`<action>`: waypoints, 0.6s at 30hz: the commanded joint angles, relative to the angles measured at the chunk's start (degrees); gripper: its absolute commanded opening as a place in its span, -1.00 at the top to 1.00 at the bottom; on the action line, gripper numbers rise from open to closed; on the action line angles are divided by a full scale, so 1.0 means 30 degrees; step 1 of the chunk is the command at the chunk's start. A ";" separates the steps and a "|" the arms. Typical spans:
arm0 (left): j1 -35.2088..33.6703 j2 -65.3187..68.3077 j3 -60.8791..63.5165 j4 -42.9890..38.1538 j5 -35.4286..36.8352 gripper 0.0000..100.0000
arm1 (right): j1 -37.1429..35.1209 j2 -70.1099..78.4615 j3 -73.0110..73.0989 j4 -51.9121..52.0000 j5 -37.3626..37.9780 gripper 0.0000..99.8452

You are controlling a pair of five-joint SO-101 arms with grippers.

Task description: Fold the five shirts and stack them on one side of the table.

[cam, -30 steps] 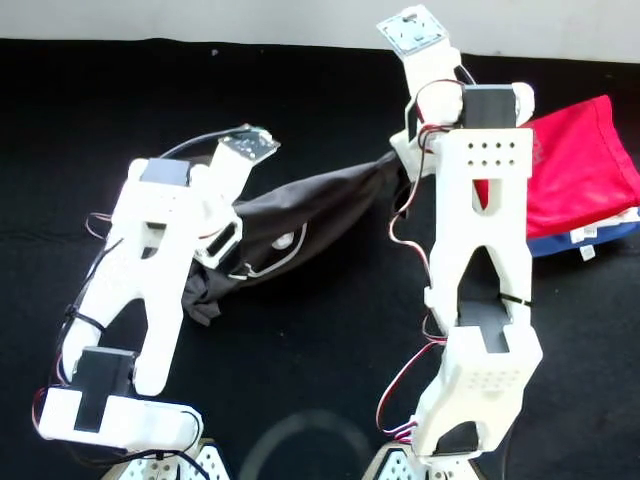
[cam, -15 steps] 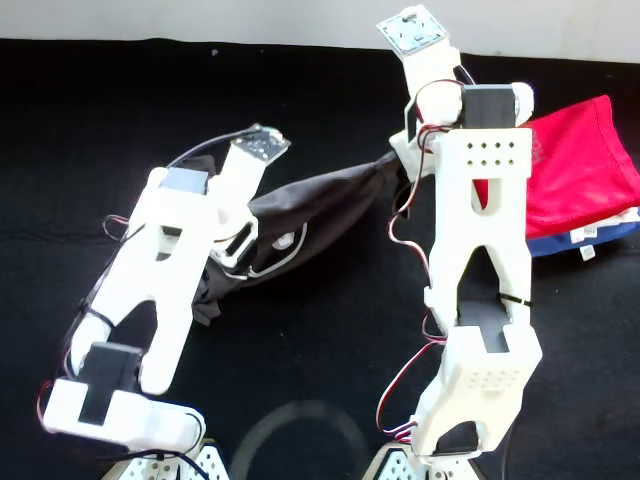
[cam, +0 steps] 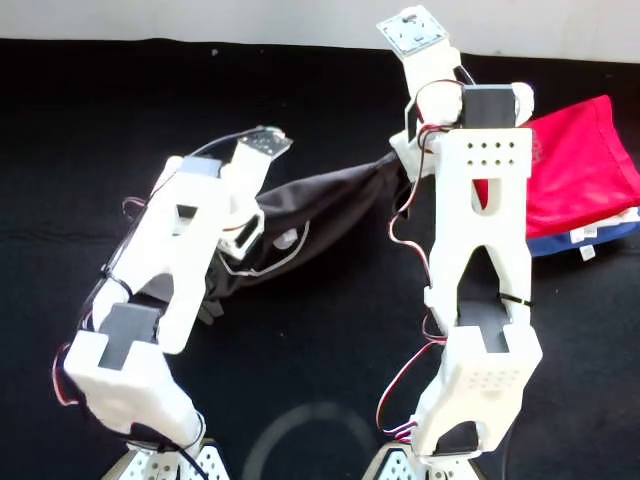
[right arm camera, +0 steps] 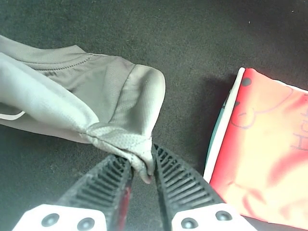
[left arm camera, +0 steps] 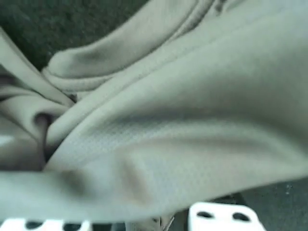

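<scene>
A dark grey shirt (cam: 320,210) is stretched across the middle of the black table between both arms. My right gripper (cam: 400,160) holds its right end; in the right wrist view the gripper (right arm camera: 142,159) is shut on a bunched fold of the shirt (right arm camera: 110,96). My left gripper (cam: 245,225) sits at the shirt's left end, mostly hidden under its own arm. Grey shirt cloth (left arm camera: 183,120) bunches right against the left wrist camera and covers the jaws, which are part open. A loose clump of cloth hangs below the left arm.
A stack of folded shirts lies at the right edge of the table, a red one (cam: 575,175) on top and a blue one (cam: 590,240) under it. The red shirt (right arm camera: 269,144) lies just beside the right gripper. Bare black tabletop (cam: 100,120) lies at the far left.
The left arm has swung toward the right arm, but the shirt lies about as it did. The right arm has kept still.
</scene>
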 commanded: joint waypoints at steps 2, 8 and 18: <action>0.0249 0.0777 -0.1597 0.0000 0.0176 0.64 | 0.0308 -0.1275 0.0015 -0.0103 0.0176 0.99; 0.0249 0.1187 -0.1802 0.0293 0.0205 0.99 | 0.0308 -0.1275 0.0015 0.0103 0.0147 0.99; 0.0278 -0.0513 -0.6139 0.5802 0.0176 0.97 | 0.0308 -0.1275 0.0015 0.0103 0.0147 0.99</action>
